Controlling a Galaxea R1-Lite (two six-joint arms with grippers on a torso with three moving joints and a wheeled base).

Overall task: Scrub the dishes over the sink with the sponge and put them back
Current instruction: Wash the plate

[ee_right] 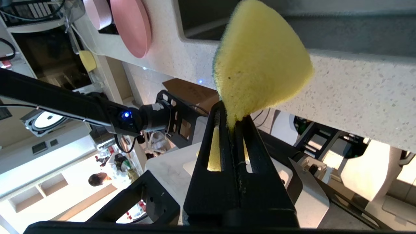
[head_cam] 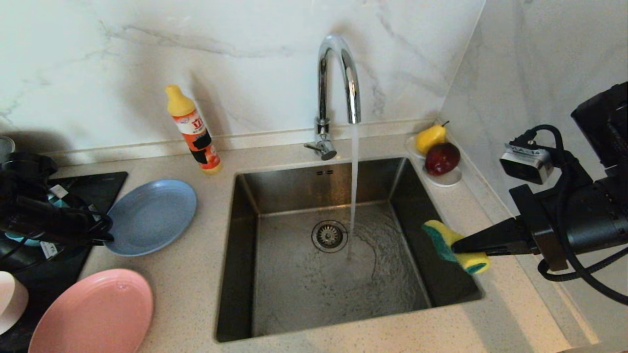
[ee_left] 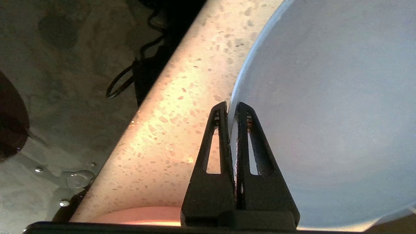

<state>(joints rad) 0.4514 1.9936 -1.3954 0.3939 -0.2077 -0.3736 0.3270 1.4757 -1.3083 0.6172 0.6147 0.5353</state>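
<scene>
While water runs from the faucet (head_cam: 338,78) into the sink (head_cam: 294,274), both arms grip their things.

Largest first: the sink sits mid-counter, its near wall hidden from the head view. The blue plate (head_cam: 152,215) lies on the counter left of the sink; the left gripper (ee_left: 231,109) is clamped on its rim, though in the head view the dark arm hides the contact. The pink plate (head_cam: 95,314) is cut off at the picture's edge, as is a pale bowl (head_cam: 11,301). The right gripper (head_cam: 458,246) pinches the sponge (head_cam: 454,245) over the sink's right edge. The detergent bottle (head_cam: 194,130) bears a label too blurred to read.
</scene>
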